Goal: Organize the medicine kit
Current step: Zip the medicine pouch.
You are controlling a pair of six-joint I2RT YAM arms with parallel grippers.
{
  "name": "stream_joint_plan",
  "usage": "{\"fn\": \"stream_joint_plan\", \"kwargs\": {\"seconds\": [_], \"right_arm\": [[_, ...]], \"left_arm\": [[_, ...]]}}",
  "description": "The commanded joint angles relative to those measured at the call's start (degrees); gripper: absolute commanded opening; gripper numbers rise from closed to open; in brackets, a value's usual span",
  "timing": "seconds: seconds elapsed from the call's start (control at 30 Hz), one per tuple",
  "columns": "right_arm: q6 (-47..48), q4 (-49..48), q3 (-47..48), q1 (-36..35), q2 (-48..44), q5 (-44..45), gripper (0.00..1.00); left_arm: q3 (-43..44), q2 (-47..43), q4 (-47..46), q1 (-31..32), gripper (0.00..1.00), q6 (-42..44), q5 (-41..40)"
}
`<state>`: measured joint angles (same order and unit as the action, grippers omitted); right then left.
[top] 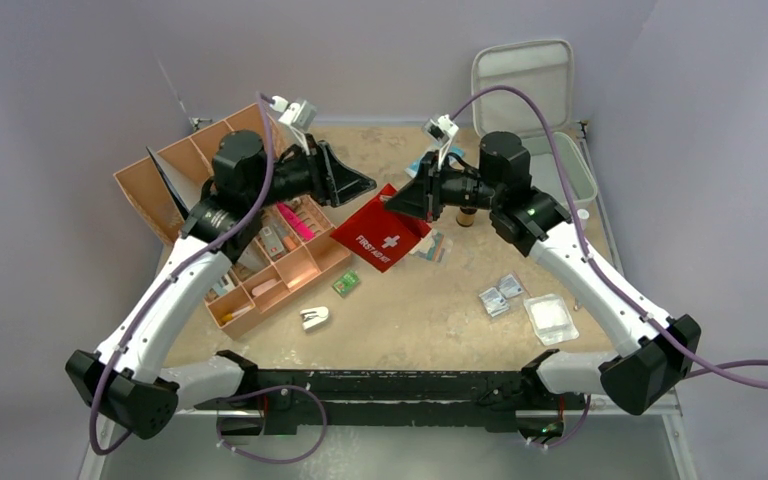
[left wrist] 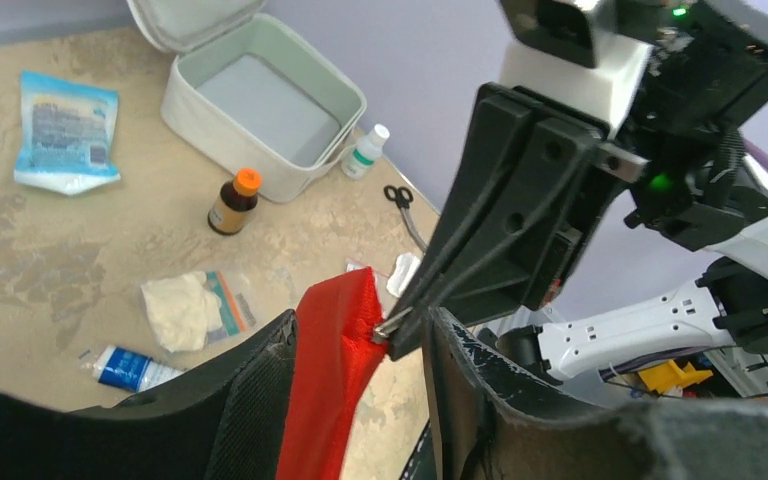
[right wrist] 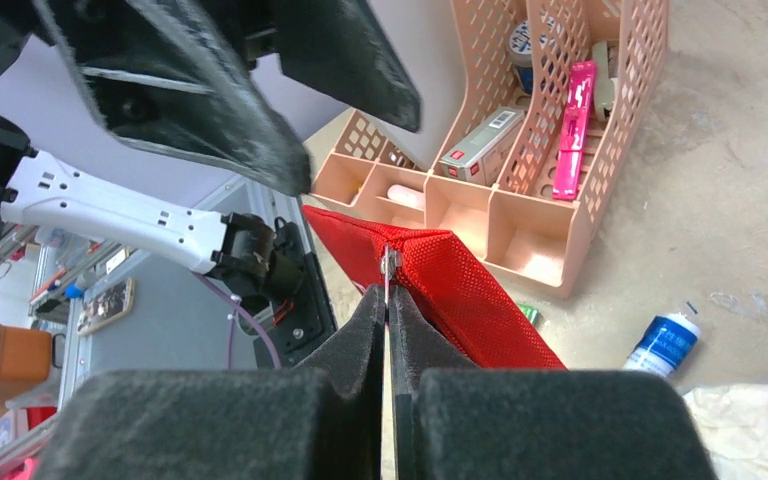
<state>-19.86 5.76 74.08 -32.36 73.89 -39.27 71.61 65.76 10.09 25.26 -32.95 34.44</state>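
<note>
A light grey, rounded hard-shell zip case (top: pixel 588 185) stood open on the worktop (top: pixel 410 300), beyond and to the right of a flat red fabric first-aid pouch (top: pixel 380 232). Its hinged lid (top: pixel 522 85) stood upright behind it. Both arms were at the pouch, well apart from the case.

The right arm's fingers (right wrist: pixel 360 330) were pressed shut on the pouch's small metal zip pull (right wrist: pixel 390 262), holding that corner up off the worktop. The left arm's fingers (left wrist: pixel 250 390) were spread apart just short of the same corner, with no red cloth touching them yet.

A brown bottle with an orange cap (left wrist: pixel 232 203) stood between the pouch and the case, just beside the case.

The case looked stiff and probably light, with smooth walls likely to slip under a pinch. The thin rim of its base or the lid's edge seemed the best hold. The lid could swing on its hinge if nudged.
</note>
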Motion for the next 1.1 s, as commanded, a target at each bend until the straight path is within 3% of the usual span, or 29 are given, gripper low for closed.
{"fn": "stream_joint_plan", "kwargs": {"seconds": [0.0,0.4,0.87,1.0,1.07], "right_arm": [[1.8,-3.0,0.2,-0.1,0.5,-2.7,0.00],[2.4,-2.7,0.8,-0.1,1.4,-2.5,0.00],[1.8,-2.5,1.5,-0.1,2.4,-3.8,0.00],[1.9,-2.2,1.3,-0.1,2.4,-3.6,0.00],[1.9,-1.8,1.3,-0.1,2.4,-3.2,0.00]], "left_arm": [[4.3,3.9,5.5,0.1,0.47,1.3,2.4],[10.8,11.5,10.2,0.1,0.50,5.8,8.7],[11.3,14.8,10.2,0.1,0.43,4.4,11.8],[11.4,15.5,9.5,0.1,0.36,3.6,13.5],[11.5,15.6,9.6,0.1,0.20,3.7,14.1]]}}
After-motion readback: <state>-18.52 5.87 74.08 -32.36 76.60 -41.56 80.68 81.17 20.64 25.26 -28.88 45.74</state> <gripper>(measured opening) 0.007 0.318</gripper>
